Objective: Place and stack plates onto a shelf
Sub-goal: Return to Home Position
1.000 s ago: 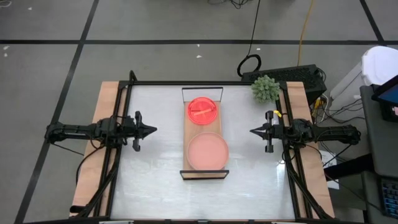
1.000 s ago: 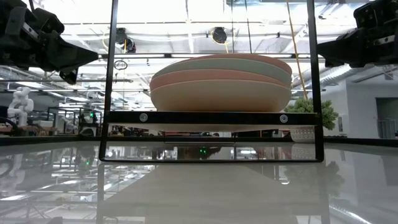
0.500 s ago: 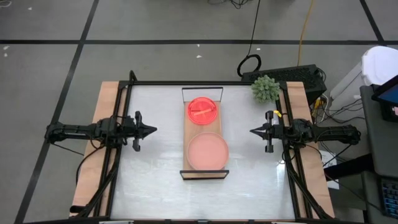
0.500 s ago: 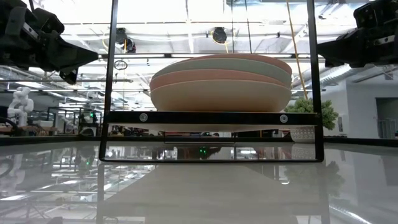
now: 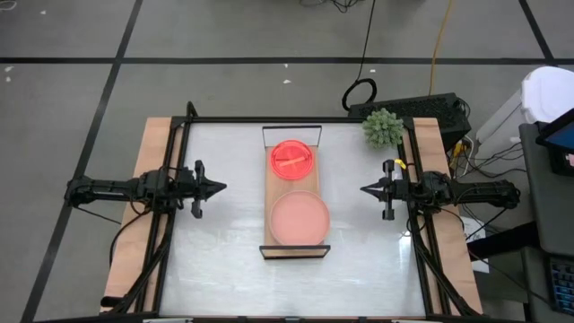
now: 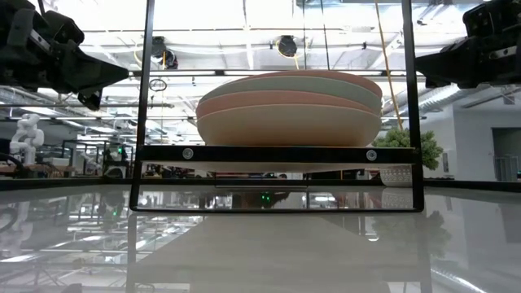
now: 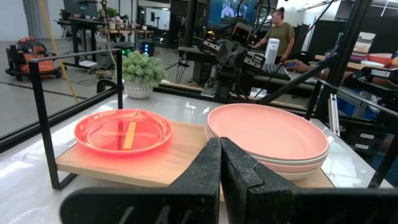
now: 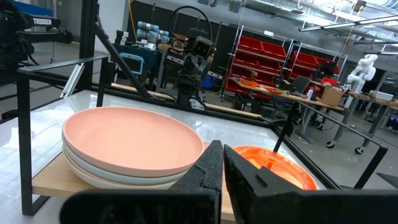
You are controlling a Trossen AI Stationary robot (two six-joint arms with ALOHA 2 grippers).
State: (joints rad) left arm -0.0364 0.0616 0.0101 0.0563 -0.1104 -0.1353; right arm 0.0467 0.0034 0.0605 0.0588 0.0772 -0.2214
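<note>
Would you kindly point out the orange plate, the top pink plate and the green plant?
orange plate (image 5: 291, 160): high view, centre of its face.
top pink plate (image 5: 299, 218): high view, centre of its upper face.
green plant (image 5: 383, 128): high view, middle of its foliage.

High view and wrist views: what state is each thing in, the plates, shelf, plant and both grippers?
Large dusty-pink round plate: flat, atop the stack
Small translucent orange round plate: flat, at shelf's far end
Light-wood board shelf: level, loaded
Left gripper: shut, empty
Right gripper: shut, empty
Spiky green plant: upright
</note>
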